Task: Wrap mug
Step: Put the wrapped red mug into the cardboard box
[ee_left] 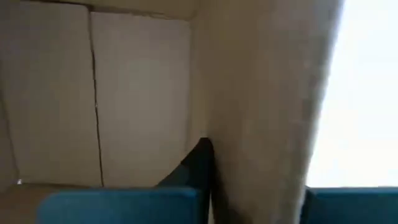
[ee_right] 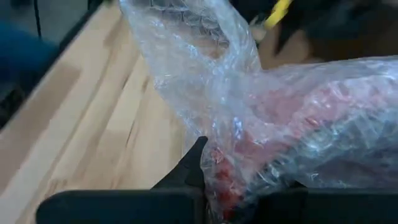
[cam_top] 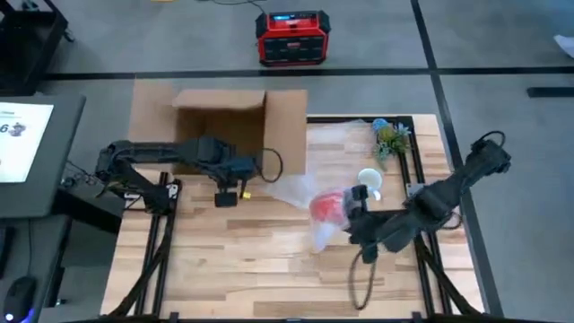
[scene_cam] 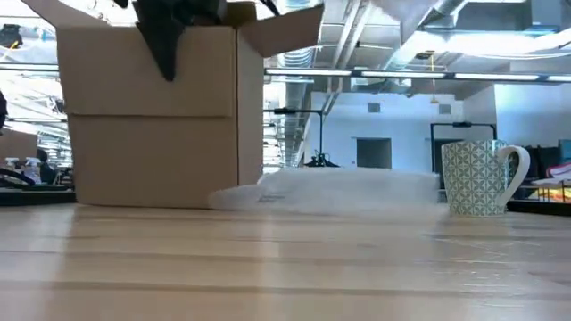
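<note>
A red mug (cam_top: pixel 327 206), bundled in clear bubble wrap (ee_right: pixel 205 68), is at the table's middle right, and my right gripper (cam_top: pixel 352 215) is shut on the bundle. A white mug with a green pattern (scene_cam: pixel 480 178) stands upright on the table behind it. More bubble wrap (scene_cam: pixel 339 192) lies flat beside the brown cardboard box (cam_top: pixel 220 126) at the far left. My left gripper (cam_top: pixel 240 172) is at the box's near right corner, shut on its wall. My left gripper has the box's wall (ee_left: pixel 261 124) between its fingers, one dark finger (ee_left: pixel 199 165) on the inside face. The wall hides the other finger. The box stands on the table. My right gripper pinches the wrapped red mug (ee_right: pixel 249 155) through the bubble wrap, coming level from the table's right. Wrap hides the exact place of contact. A loose tail of wrap (ee_right: pixel 186 43) trails toward the box. The bundle does not show at table height in the low view.
A small green plant with a blue piece (cam_top: pixel 390 139) lies at the far right. A red and black device (cam_top: pixel 291 38) stands on the floor beyond the table. Bare wood spreads across the table's near half (cam_top: pixel 269 260).
</note>
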`<state>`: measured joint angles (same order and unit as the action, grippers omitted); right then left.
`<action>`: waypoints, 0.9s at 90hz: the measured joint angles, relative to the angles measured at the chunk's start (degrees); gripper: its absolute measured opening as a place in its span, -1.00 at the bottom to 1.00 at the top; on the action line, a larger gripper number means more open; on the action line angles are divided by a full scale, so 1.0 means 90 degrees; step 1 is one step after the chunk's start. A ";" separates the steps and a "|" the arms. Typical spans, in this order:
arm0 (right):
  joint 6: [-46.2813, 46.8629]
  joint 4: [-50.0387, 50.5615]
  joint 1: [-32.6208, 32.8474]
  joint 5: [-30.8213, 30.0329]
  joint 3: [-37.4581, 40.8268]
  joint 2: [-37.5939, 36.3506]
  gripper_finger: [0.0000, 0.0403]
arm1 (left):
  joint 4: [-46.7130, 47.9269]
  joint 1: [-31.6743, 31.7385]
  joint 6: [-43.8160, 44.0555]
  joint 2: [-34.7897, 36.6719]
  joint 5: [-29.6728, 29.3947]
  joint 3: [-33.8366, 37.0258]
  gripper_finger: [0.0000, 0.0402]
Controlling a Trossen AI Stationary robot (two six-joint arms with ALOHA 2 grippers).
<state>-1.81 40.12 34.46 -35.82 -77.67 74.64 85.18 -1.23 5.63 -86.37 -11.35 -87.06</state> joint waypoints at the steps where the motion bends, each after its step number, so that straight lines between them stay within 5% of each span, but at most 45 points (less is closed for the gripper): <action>1: -0.0009 -0.0037 -0.0008 -0.0017 0.0000 -0.0020 -0.91 | 0.0028 -0.0048 0.0064 0.0000 0.0004 -0.0021 -0.93; 36: -0.0521 -0.0934 -0.0545 0.0026 0.0005 -0.0040 -0.91 | 0.0046 -0.1220 0.0990 0.0002 0.0859 -0.0846 -0.86; 68: -0.1160 -0.1419 -0.0255 -0.0060 -0.0008 -0.0052 -0.91 | -0.0014 -0.1257 0.1309 0.0000 0.1102 -0.0846 -0.04; 81: -0.1478 -0.1269 0.0149 -0.0043 -0.0244 -0.0045 -0.91 | 0.0045 -0.1258 0.1438 0.0000 0.1206 -0.0955 0.14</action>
<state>-15.11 28.69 35.80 -36.21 -79.86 74.24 85.58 -12.54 18.57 -86.37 -0.49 -95.65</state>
